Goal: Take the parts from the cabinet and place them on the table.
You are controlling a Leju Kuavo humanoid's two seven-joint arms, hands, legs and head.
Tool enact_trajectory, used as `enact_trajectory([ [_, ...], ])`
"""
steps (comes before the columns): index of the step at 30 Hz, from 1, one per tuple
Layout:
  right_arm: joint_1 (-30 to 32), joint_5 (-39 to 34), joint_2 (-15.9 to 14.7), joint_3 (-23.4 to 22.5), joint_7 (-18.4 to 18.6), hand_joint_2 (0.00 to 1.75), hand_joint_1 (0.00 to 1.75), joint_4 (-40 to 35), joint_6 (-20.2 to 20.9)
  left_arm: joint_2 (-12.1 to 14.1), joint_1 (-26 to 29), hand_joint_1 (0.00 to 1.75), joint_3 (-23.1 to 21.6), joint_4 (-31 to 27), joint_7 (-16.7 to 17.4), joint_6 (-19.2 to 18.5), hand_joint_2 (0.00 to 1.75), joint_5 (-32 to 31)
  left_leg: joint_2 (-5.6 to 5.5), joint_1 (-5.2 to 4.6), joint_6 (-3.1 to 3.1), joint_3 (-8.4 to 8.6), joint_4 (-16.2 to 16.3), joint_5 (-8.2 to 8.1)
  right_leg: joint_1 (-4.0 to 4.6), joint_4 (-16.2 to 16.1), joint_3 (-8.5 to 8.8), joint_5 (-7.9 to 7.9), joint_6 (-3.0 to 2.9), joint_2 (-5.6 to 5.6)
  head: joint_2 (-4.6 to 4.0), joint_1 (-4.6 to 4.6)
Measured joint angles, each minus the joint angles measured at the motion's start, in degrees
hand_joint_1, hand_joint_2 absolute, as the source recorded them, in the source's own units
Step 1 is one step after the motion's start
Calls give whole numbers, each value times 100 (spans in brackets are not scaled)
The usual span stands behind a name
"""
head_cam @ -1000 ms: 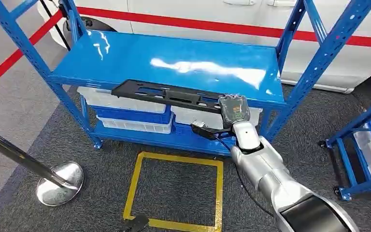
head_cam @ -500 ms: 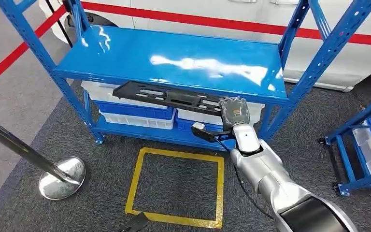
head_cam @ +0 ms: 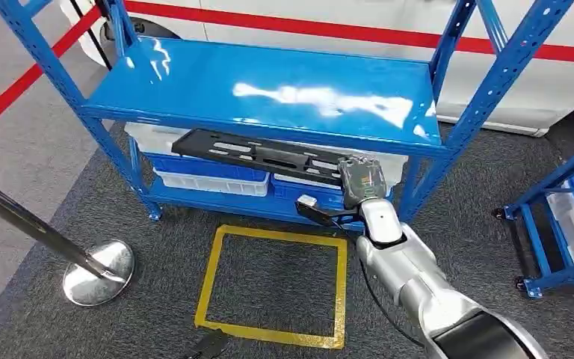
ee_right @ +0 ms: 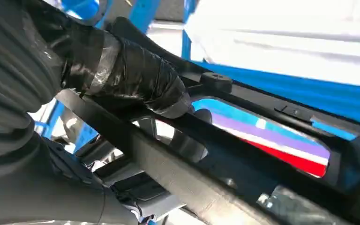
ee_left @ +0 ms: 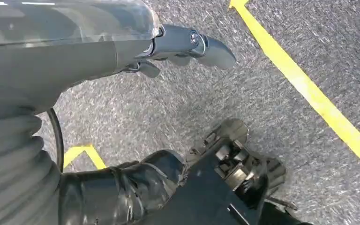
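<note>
Risk: my right hand, clamped on one end of the long black slotted plastic panel, may let it tilt and strike the blue steel shelf.

A yellow square is marked on the grey carpet. To its left, a shiny metal post is seen on a round base. Far behind the square, a white car is parked behind a red belt.

My head camera is looking down and forward at the blue rack. My right wrist camera is sitting close under the black part, seen from below. My left is facing carpet.
</note>
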Motion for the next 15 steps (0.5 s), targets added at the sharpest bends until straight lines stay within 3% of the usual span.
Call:
enact_trajectory([
  [1, 27, 2, 0, 0, 0, 175, 175, -24, -2, 13, 2, 0, 0, 0, -7, 4, 175, 2, 5, 6, -28, -46, 136, -123, 6, -23, 6, 17, -32, 0, 0, 0],
  [4, 133, -24, -4, 0, 2, 175, 175, -74, 4, 31, 24, 0, 0, 0, -9, 7, 175, 13, 4, 45, -103, -597, 1386, -729, 2, -18, -18, 28, -56, -7, 0, -4],
  [5, 174, -37, -13, 0, 2, 175, 175, -85, 4, 37, 44, 0, 0, 0, -11, 7, 175, 13, 4, 52, -123, -743, 1715, -810, 2, -11, -24, 28, -56, -7, 0, -6],
  [6, 210, -42, -17, 0, 2, 175, 175, -92, 2, 41, 62, 0, -2, 0, -11, 9, 175, 22, 5, 61, -132, -752, 1746, -745, -1, 1, -25, 28, -56, -6, 0, -4],
  [7, 239, -42, -26, 0, 2, 175, 175, -105, 2, 48, 67, 0, 0, 0, -11, 7, 175, 31, 6, 72, -135, -628, 1491, -554, -3, 11, -25, 27, -54, -4, 0, -7],
  [9, 258, -44, -42, 0, 4, 175, 175, -129, 2, 68, 60, 0, -2, 0, -13, 9, 175, 39, 8, 94, -123, -112, 481, -45, -7, 45, -25, 18, -35, 3, 0, -7],
  [10, 260, -48, -52, 0, 4, 175, 175, -138, 2, 74, 58, 0, -2, 0, -13, 9, 175, 44, 6, 98, -109, 46, 92, -21, -5, 63, -39, 10, -10, 5, 0, -2],
  [11, 256, -61, -68, 0, 4, 175, 175, -138, 2, 74, 53, 0, -2, 0, -15, 9, 175, 46, -2, 58, -91, 105, 10, -47, 40, 99, -85, 21, 36, 15, 0, -7],
  [14, 282, -103, -87, 0, 9, 175, 175, -153, 0, 85, 81, 0, -2, 0, -13, 11, 175, 46, -15, 43, -10, 45, 44, -4, 33, 55, -108, 81, 131, 14, 0, -2],
  [15, 281, -107, -107, 0, 9, 175, 175, -153, 0, 85, 80, 0, -2, 0, -13, 9, 175, 46, -10, 72, 54, 51, -14, 41, 26, 69, -123, 59, 163, 19, 0, -2],
])
